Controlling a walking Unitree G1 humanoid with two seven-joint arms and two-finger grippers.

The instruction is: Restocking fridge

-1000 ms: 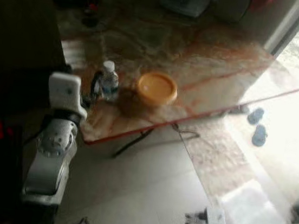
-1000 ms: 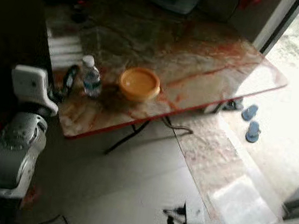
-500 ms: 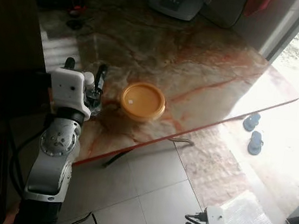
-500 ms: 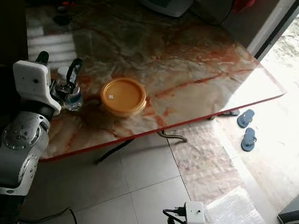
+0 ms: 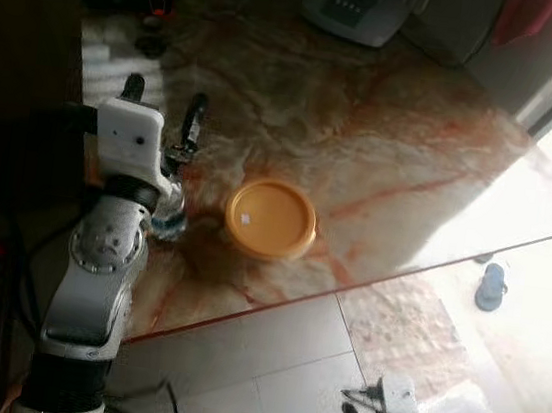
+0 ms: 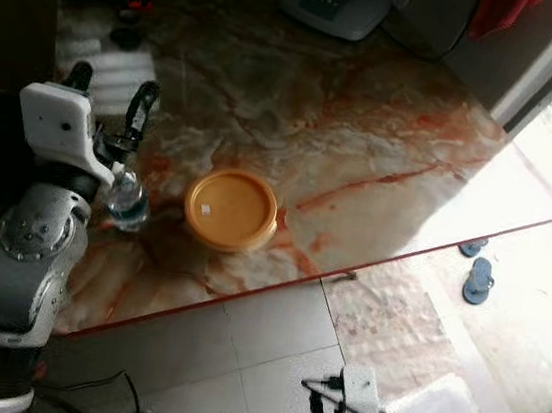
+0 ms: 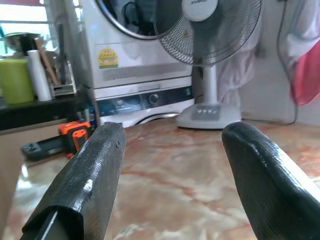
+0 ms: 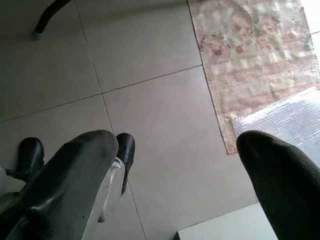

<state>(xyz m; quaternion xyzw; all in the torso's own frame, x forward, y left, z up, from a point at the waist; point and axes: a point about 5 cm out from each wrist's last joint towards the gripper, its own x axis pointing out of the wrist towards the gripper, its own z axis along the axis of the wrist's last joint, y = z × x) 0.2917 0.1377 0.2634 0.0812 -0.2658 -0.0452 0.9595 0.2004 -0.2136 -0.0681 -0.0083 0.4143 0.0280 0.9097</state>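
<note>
I have the left end effector (image 6: 106,115) raised over the near left corner of the desk (image 6: 366,127), fingers spread wide and holding nothing. Half a second ago those fingers flanked the water bottle (image 6: 126,202); now they stand above and beyond it, with the bottle upright on the desk below the wrist, so I judge the grasp not made. Just beside it sits the orange lidded container (image 6: 230,208). The right end effector (image 8: 175,190) hangs idle over the floor tiles, open and empty.
</note>
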